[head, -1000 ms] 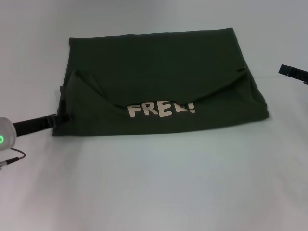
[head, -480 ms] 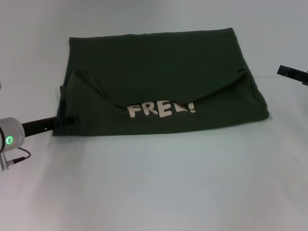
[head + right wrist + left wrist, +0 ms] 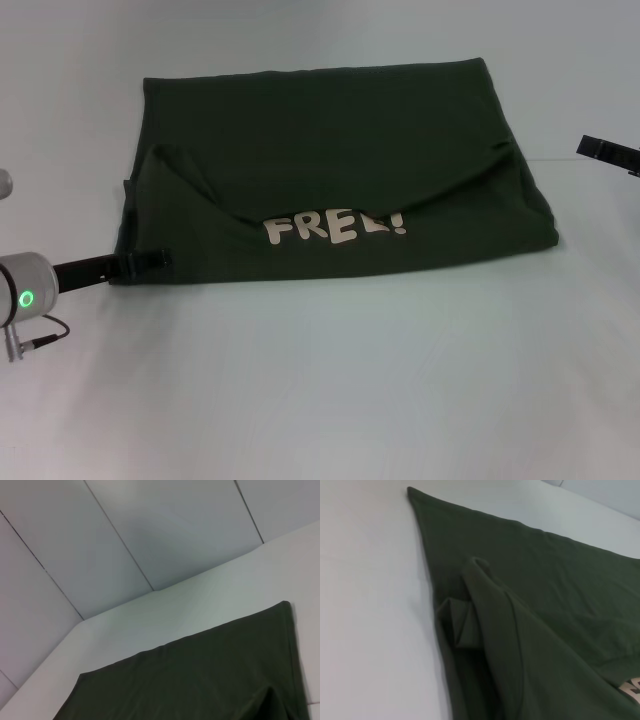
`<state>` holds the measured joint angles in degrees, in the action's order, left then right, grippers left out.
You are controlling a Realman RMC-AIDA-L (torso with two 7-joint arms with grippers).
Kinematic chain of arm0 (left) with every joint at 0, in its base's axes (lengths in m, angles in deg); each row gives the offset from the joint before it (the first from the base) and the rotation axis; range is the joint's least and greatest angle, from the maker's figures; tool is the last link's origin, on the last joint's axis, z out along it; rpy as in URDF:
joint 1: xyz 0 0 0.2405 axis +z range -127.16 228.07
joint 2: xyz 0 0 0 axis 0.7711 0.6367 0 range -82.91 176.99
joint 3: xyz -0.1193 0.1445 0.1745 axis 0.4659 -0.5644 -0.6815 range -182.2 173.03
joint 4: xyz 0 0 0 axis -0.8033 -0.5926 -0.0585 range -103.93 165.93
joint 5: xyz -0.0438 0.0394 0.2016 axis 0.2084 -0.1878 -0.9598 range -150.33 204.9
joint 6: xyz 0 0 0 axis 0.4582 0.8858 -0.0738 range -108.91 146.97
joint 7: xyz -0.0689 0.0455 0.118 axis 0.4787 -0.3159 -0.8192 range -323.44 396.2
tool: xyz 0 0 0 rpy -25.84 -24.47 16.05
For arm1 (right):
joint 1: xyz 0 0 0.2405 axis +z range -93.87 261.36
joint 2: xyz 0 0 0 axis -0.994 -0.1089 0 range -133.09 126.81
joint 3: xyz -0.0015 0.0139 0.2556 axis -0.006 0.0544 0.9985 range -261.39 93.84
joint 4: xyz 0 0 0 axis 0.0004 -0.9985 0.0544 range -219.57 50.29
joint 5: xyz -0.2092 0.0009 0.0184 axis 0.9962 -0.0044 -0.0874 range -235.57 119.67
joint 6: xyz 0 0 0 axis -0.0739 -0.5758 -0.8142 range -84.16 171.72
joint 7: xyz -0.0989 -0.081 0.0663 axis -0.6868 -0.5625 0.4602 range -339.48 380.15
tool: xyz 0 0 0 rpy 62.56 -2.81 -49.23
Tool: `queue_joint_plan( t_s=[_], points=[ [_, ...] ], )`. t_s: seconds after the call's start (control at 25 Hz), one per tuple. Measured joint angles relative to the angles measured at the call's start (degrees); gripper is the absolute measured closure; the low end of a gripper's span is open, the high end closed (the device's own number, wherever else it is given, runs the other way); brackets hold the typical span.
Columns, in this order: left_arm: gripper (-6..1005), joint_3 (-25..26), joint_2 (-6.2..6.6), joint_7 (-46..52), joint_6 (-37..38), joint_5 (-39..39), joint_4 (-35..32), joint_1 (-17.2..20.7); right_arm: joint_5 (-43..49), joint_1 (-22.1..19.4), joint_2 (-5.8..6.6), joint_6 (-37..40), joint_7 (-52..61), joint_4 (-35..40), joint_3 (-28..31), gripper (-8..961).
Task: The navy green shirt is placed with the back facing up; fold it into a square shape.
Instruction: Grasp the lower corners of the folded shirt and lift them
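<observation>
Nearest, at eight o'clock, we have our left gripper (image 3: pixel 150 261) touching the shirt (image 3: pixel 330 150) at its near-left corner; it is open, not gripping. The shirt lies half-folded mid-table (image 3: pixel 330 400). Next we judge a sideways fold. Right gripper (image 3: pixel 606 152) waits at three o'clock.

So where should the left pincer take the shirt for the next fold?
Probably the near-left corner of the navy green shirt, coming in low from the left, where the left pincer already sits: the stacked layers end there in an open edge.
</observation>
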<state>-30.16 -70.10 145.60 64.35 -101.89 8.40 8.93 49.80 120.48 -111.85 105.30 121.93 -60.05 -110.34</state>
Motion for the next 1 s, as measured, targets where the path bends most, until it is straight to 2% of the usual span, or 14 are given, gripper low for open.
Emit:
queue_joint_plan(
  t_s=[0.2,0.4,0.76,1.0],
  points=[
    [221,0.0,0.38,1.0,0.3,-0.4,-0.1,0.2,0.0,0.0,0.08,0.0,0.2,0.0,-0.1,210],
    [220,0.2,0.92,4.5,3.2,-4.0,-0.5,-0.3,0.0,-0.2,0.09,0.0,0.2,0.0,-0.1,210],
    [218,0.4,0.96,4.7,2.8,-4.3,-0.4,-0.4,0.0,-0.3,0.09,0.0,0.3,0.0,-0.1,210],
    [275,0.2,0.96,4.7,2.8,-4.3,-0.5,-0.4,0.0,-0.4,0.09,0.0,0.1,0.0,-0.1,210]
  ],
)
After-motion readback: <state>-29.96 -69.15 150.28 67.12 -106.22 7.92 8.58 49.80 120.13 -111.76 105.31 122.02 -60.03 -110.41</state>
